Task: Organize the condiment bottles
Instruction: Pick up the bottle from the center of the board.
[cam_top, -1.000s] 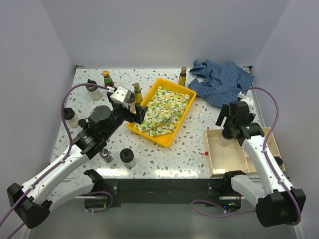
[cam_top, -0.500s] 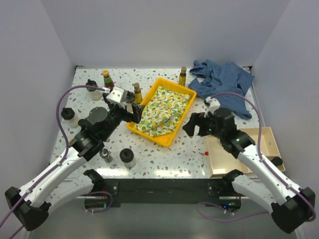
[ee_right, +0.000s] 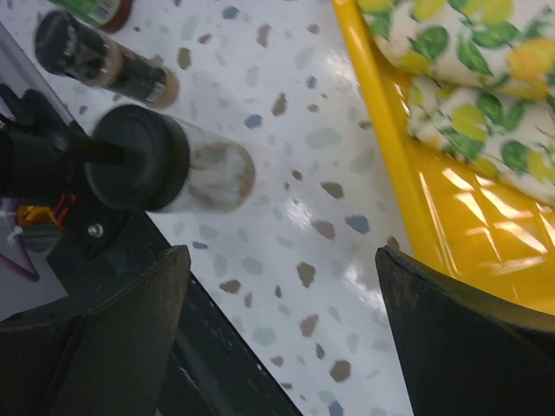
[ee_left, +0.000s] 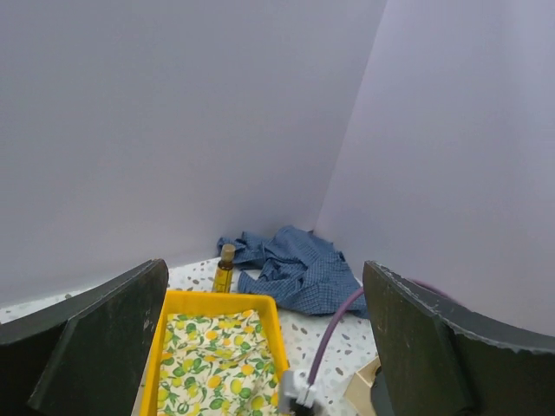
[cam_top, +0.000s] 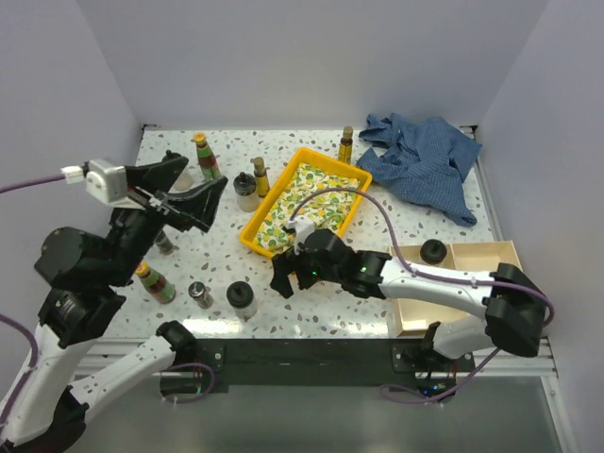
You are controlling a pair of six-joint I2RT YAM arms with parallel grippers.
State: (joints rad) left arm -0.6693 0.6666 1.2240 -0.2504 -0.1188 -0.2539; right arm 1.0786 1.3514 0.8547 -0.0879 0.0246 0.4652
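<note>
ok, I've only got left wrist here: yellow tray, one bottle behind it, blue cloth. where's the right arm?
Observer: Its fingers are low, just in front of the yellow tray, open and holding nothing.
Operator: any jar nearby?
Observer: A black-lidded jar stands upright beside them, on the side away from the tray.
Operator: anything in the box yet?
Observer: A second black-lidded jar sits in the cardboard box, at its far corner nearest the tray.

light: bright, even, soft shadows | glare: yellow tray [ee_right: 460, 217] (right wrist) | blur: 1 black-lidded jar [ee_right: 173, 169], perhaps motion
</note>
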